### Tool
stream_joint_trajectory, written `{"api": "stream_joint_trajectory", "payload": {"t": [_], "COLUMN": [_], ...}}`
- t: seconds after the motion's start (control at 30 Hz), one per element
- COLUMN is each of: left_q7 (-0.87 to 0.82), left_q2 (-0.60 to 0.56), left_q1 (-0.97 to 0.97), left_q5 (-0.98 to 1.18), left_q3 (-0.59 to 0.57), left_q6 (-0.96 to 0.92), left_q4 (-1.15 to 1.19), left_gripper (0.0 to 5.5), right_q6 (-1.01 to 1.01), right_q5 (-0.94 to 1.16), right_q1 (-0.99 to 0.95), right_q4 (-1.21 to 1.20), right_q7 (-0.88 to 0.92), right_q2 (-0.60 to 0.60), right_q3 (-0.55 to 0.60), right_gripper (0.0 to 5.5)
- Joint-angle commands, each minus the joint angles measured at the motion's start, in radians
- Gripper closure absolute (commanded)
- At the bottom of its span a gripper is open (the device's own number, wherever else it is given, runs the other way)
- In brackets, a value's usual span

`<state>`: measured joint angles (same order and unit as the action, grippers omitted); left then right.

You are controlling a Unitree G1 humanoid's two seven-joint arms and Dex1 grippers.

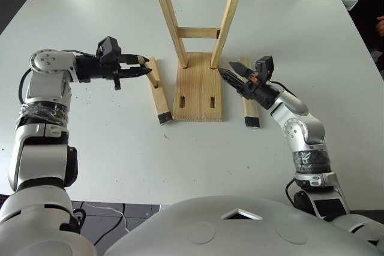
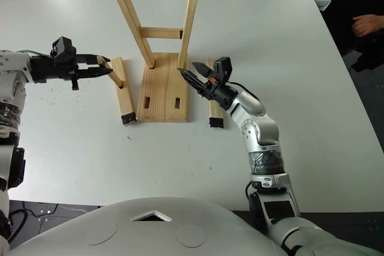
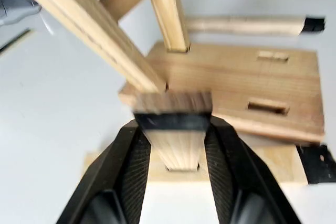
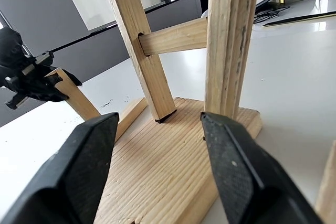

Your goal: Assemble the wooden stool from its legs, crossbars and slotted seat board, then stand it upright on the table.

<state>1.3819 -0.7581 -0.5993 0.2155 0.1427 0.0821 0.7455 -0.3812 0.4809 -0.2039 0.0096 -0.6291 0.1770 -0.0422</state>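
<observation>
The seat board (image 1: 198, 97) lies flat in the middle of the worktop (image 1: 120, 148). 2 standing legs (image 1: 170, 22), tied by a crossbar (image 1: 198, 33), already rise from its far slots. The 2 near slots (image 1: 183, 101) are bare, so we judge the stool about half built.

Our left tool (image 1: 146, 70) is opening around a short bar (image 3: 176, 148) that sticks up out of the loose leg (image 1: 157, 97) lying just left of the board. We are letting go of that bar, leaving it standing in this leg.

Our right tool (image 1: 225, 69) is released, its fingers spread near the foot of the right standing leg, apparently to steady the frame. Another leg (image 1: 249, 109) lies just right of the board, beneath the right arm.
</observation>
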Motion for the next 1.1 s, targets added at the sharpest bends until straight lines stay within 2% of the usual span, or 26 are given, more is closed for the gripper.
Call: {"api": "stream_joint_trajectory", "payload": {"t": [0.03, 0.13, 0.3, 0.4, 0.5, 0.57, 0.67, 0.73, 0.87, 1.1], "left_q7": [-0.044, -0.045, -0.064, -0.105, -0.237, -0.469, -0.979, -1.25, -1.409, -1.565], "left_q2": [0.013, -0.018, -0.115, -0.144, -0.138, -0.041, 0.251, 0.452, 0.605, 0.724], "left_q1": [-0.006, 0.029, 0.246, 0.359, 0.489, 0.511, 0.448, 0.402, 0.329, 0.279], "left_q5": [-0.029, -0.037, -0.012, 0.025, 0.056, 0.095, 0.234, 0.287, 0.202, 0.132], "left_q3": [-0.018, -0.037, -0.114, -0.194, -0.321, -0.452, -0.636, -0.613, -0.44, -0.402], "left_q6": [-0.027, -0.037, -0.083, -0.139, -0.223, -0.298, -0.485, -0.552, -0.589, -0.704], "left_q4": [-0.008, -0.055, -0.252, -0.355, -0.46, -0.548, -0.825, -1.042, -1.279, -1.33], "left_gripper": [3.07, 3.04, 3.04, 3.04, 3.04, 3.04, 3.04, 3.04, 3.04, 3.04], "right_q6": [0.013, 0.011, 0.014, 0.022, 0.034, 0.033, 0.021, 0.008, -0.058, -0.03], "right_q5": [-0.01, -0.011, -0.015, -0.02, -0.028, -0.024, -0.013, -0.005, -0.07, -0.167], "right_q1": [0.013, 0.048, 0.089, 0.112, 0.123, 0.129, 0.119, 0.099, 0.038, -0.068], "right_q4": [-0.004, -0.022, -0.041, -0.054, -0.053, -0.062, -0.06, -0.043, 0.006, 0.136], "right_q7": [0.019, 0.026, 0.039, 0.055, 0.081, 0.101, 0.18, 0.259, 0.382, 0.47], "right_q2": [-0.012, -0.017, -0.026, -0.028, -0.028, -0.028, -0.039, -0.052, -0.043, -0.03], "right_q3": [0.01, 0.008, 0.009, 0.016, 0.032, 0.05, 0.116, 0.174, 0.175, 0.147], "right_gripper": [2.62, 2.62, 2.62, 2.62, 2.62, 2.62, 2.62, 2.62, 2.62, 2.62]}}
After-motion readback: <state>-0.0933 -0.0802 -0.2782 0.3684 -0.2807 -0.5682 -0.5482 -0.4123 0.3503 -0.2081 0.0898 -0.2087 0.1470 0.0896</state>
